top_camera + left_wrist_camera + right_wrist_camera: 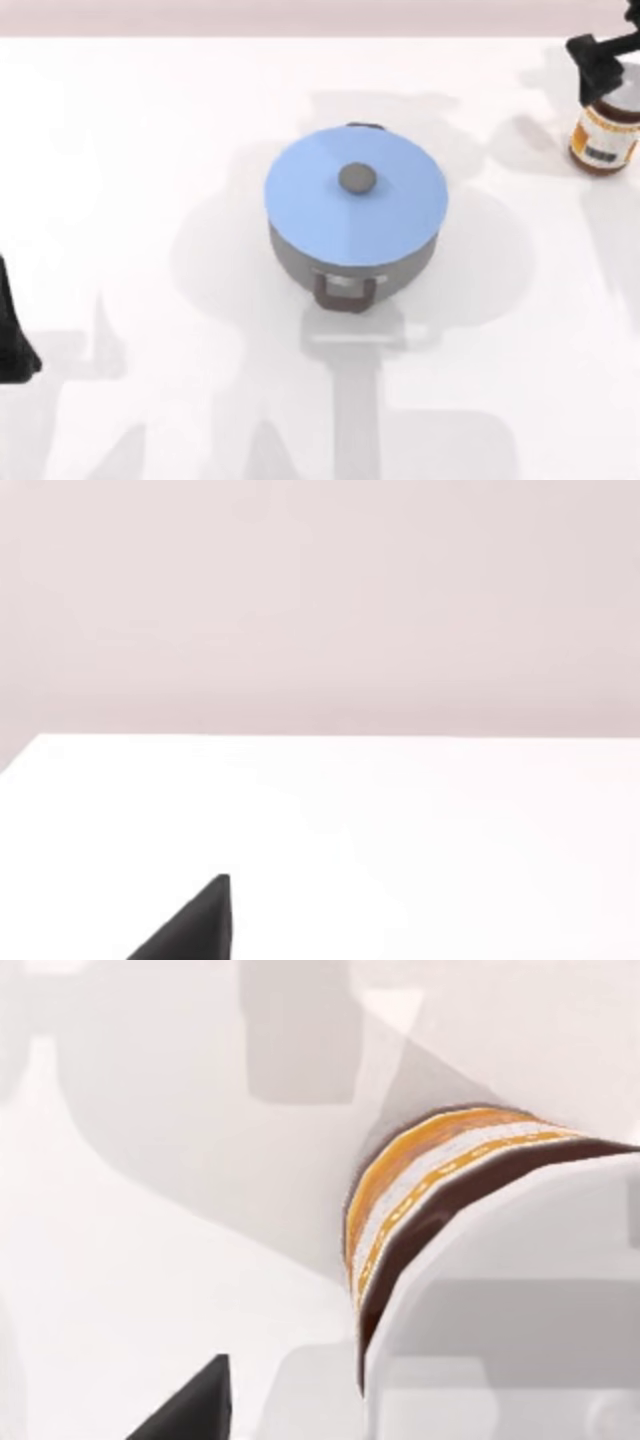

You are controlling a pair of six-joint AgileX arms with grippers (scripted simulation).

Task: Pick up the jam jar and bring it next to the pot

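Observation:
The pot (300,262), grey with a flat light-blue lid and a dark knob (357,178), stands in the middle of the table, one brown handle (345,293) facing the front. The jam jar (603,135) stands upright at the far right edge, well apart from the pot. My right gripper (610,58) hangs over the jar's top and is open. In the right wrist view the jar's orange-and-white label (420,1175) and white lid (520,1310) fill the side; one dark fingertip (200,1405) stands clear of the lid, and the other finger is hidden. My left gripper (15,345) is parked at the left edge.
The white table (150,150) carries only the pot and the jar. Bare surface lies between the jar and the pot's right side. The left wrist view shows bare table (400,830), a pale wall and one dark fingertip (200,925).

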